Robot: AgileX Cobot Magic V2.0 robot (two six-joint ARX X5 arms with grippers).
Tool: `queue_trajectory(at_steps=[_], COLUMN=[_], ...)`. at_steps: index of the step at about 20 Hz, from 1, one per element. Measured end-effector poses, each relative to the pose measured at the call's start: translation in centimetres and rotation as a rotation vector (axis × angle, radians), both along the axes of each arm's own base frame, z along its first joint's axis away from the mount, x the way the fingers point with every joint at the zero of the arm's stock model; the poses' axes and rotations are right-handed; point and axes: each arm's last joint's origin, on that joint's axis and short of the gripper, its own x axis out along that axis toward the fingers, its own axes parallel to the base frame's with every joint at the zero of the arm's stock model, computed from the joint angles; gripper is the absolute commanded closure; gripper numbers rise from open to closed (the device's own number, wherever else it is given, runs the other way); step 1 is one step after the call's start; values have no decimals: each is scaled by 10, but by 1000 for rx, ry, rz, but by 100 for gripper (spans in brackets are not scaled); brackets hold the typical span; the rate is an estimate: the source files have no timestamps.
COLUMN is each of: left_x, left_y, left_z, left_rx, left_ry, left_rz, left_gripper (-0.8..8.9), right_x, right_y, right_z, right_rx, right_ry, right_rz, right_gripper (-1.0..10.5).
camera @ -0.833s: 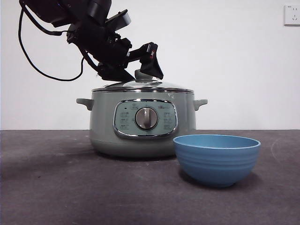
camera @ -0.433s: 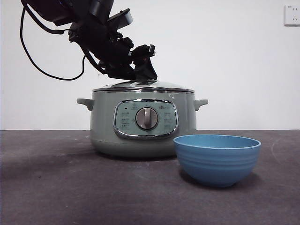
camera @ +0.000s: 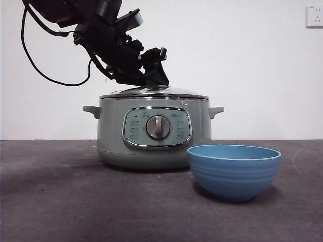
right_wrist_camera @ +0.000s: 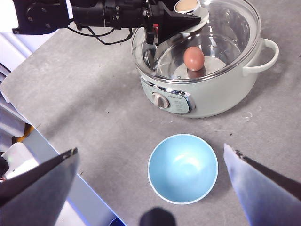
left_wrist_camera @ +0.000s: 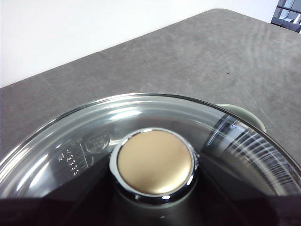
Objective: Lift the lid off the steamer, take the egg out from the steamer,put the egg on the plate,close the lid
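The pale green steamer (camera: 113, 136) stands on the dark table with its glass lid (camera: 181, 93) on. My left gripper (camera: 155, 75) reaches down from the upper left and is shut on the lid's knob (left_wrist_camera: 154, 162). The front view hides the knob behind the jaws. In the right wrist view the brown egg (right_wrist_camera: 194, 58) shows through the lid (right_wrist_camera: 225, 33), inside the steamer (right_wrist_camera: 207, 101). The blue bowl, the plate (camera: 233, 171), stands empty in front of the steamer, to the right. My right gripper (right_wrist_camera: 150, 149) is open and empty, high above the bowl (right_wrist_camera: 183, 168).
A white wall stands behind the table, with a socket (camera: 314, 15) at the upper right. The left arm's black cable (camera: 35, 65) hangs at the upper left. In the right wrist view the table's edge (right_wrist_camera: 28, 117) runs past the left arm.
The left gripper's jaws stood apart around the knob one second ago. They have shut on it. The lid still rests on the steamer.
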Motion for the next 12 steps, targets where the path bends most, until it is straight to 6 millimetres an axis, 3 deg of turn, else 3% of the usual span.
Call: queue_trajectory(at_steps=[3, 7, 12], left_x=[-5, -17, -48], left_y=[2, 9, 28], left_z=[11, 42, 82], left_rx=[-11, -45, -37], left_ry=[-23, -91, -76], left_rz=[1, 1, 9], left_gripper=[822, 822, 822], right_x=[0, 0, 4], right_y=[0, 0, 1], right_z=[0, 0, 3], right_rx=[0, 0, 12], right_ry=[0, 0, -44], right_rz=[0, 0, -4], right_gripper=[320, 320, 320])
